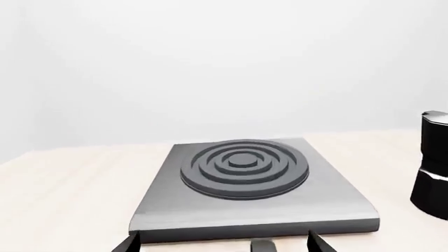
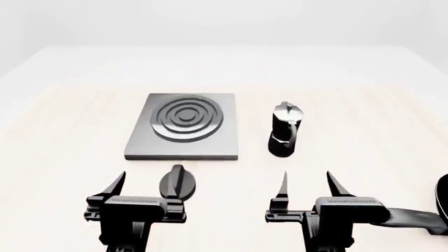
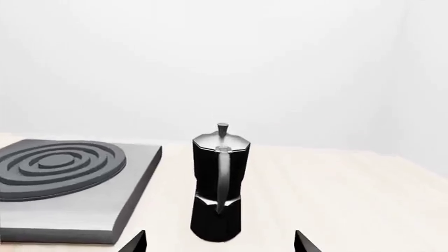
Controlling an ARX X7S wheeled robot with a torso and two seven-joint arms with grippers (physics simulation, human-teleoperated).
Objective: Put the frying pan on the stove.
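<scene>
- The frying pan lies at the table's far right edge, mostly out of frame, handle pointing inward
- The stove sits bare, rings up, ready for it
- Left gripper and right gripper hover empty, jaws apart
- A moka pot stands beside the stove; a round knob lies near it

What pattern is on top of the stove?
Dark raised concentric rings on the grey stove, clearest in the left wrist view.

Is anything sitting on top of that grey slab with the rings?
No. The stove is bare: only its own raised dark rings show. The moka pot stands beside it on the table. Nothing hides its top.
</scene>
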